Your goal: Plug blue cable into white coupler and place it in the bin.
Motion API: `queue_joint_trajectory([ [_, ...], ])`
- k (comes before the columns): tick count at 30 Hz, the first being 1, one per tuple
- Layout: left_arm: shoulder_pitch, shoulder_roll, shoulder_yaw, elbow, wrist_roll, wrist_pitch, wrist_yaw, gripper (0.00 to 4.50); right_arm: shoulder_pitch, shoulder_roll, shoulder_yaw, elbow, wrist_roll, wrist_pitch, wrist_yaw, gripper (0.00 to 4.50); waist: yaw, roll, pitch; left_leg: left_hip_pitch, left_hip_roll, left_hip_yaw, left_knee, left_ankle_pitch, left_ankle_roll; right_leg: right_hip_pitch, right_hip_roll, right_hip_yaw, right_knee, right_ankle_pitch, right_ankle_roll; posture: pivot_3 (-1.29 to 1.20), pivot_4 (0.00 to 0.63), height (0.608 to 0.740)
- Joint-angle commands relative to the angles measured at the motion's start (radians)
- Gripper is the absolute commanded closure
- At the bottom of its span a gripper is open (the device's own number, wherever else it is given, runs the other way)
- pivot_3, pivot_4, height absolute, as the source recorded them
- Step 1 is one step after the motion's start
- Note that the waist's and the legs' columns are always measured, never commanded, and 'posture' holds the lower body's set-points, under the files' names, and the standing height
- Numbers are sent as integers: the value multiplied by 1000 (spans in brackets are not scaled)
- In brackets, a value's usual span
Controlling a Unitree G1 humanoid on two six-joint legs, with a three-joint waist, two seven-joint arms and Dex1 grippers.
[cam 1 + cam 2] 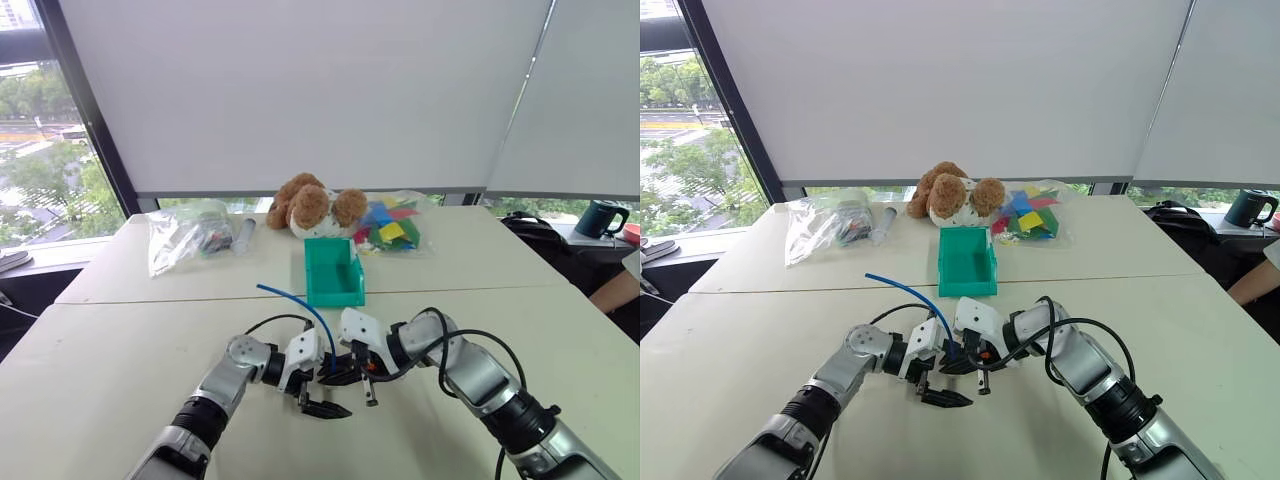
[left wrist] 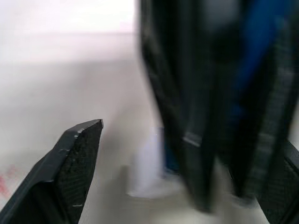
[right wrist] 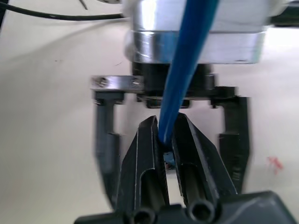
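Blue cable [image 1: 300, 303] arcs up from between the two hands at the near centre of the worktop [image 1: 120, 350], free end pointing toward robot's left. Right hand [image 3: 164, 140] is clamped on the cable's lower end, fingers pressed together w/ cable between them. Left hand [image 1: 322, 392] faces it, fingers spread wide apart, holding nothing; right hand sits between them. A whitish piece [image 2: 152, 170] shows under right hand, too blurred to identify. Bin [image 1: 333, 272] stands just beyond the hands, teddy [image 1: 312, 206] & clear bags [image 1: 190, 232] behind it.
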Motion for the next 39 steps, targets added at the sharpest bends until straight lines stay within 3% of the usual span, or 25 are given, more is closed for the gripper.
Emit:
queue_joint_trajectory([
  [1,22,30,20,-80,-38,46,-9,37,54,7,98,167,-93,9,-36,4500,2,1,0,0,0,0,0,0,0,0,0,0,0,0,0,0,150,740],
  [11,47,114,94,-164,-89,112,54,37,76,-29,134,186,-103,5,19,4500,9,5,-2,0,-1,1,-7,0,0,-2,-3,-1,-11,0,-1,0,150,740],
  [21,62,200,168,-167,-117,116,94,37,46,-65,-17,39,15,125,19,4500,12,8,-1,-4,-12,2,-8,0,-1,-3,-15,-1,-14,0,-1,0,150,740],
  [24,72,207,176,-164,-118,114,101,37,36,-92,-69,-55,70,187,22,4500,11,8,0,-17,-14,2,-6,1,-1,-11,-17,-1,-14,1,-1,0,150,740],
  [28,79,208,191,-158,-120,112,118,37,-13,-107,-154,-159,168,291,19,4500,10,8,2,-26,-15,3,-6,1,-3,-19,-18,-1,-14,1,0,0,150,740],
  [30,80,206,195,-150,-120,109,128,37,-53,-114,-189,-180,205,334,21,4500,10,10,6,-38,-15,2,-5,4,-7,-32,-18,-1,-11,5,6,0,150,740],
  [39,79,191,198,-124,-123,88,167,37,-238,-136,-254,-81,261,336,26,4500,8,11,22,-38,-15,2,-6,8,-14,-33,-16,-3,-10,8,12,0,150,740],
])
